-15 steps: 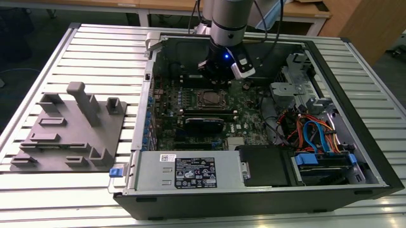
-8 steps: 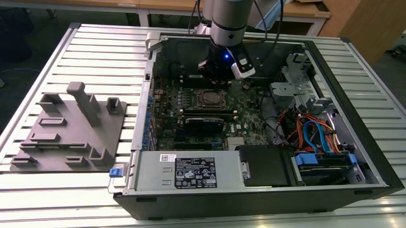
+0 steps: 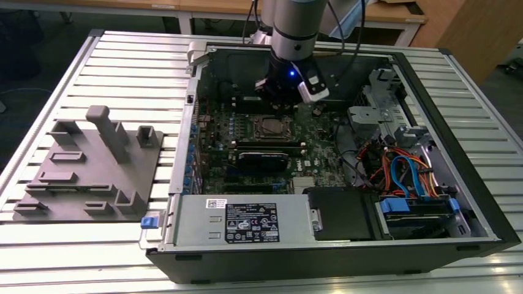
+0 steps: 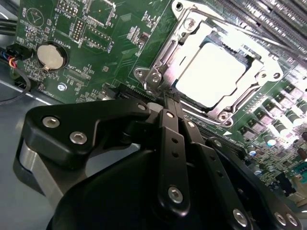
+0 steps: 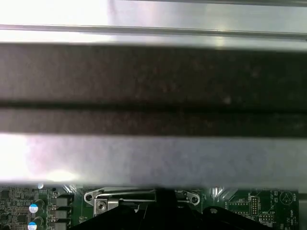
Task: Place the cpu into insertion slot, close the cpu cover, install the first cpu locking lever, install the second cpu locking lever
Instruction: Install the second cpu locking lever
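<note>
Fingers are pressing together, empty — I'm holding the gripper just beside the socket, where the chip is sitting under its cover.

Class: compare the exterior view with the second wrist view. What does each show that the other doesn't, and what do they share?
Exterior view alone: the whole open computer case, a grey fixture block and the slatted table.
Second wrist view alone: a coin battery and the gripper fingers together at the socket's edge.
Shared: the cpu under its cover, on the green motherboard.
</note>
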Controlling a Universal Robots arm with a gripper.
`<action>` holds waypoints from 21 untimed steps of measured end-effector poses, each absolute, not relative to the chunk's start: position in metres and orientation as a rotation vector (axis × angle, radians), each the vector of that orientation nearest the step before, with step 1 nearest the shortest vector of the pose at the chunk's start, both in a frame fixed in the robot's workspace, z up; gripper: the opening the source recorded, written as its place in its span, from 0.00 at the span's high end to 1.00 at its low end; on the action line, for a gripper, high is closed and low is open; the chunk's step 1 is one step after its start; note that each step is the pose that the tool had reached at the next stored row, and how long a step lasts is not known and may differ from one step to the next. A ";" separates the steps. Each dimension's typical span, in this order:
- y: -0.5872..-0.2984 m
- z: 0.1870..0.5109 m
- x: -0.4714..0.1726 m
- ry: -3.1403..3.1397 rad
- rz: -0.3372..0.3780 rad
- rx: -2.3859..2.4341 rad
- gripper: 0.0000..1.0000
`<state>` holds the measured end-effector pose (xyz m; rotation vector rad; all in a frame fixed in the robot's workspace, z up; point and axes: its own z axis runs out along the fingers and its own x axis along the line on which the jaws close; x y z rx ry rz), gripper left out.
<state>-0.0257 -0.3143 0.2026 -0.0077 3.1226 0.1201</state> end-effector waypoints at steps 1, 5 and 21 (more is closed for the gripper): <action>-0.315 0.203 -0.026 3.123 0.120 -0.008 0.90; -0.318 0.203 -0.026 3.123 0.117 -0.008 0.90; -0.318 0.222 -0.026 3.123 0.110 0.005 0.90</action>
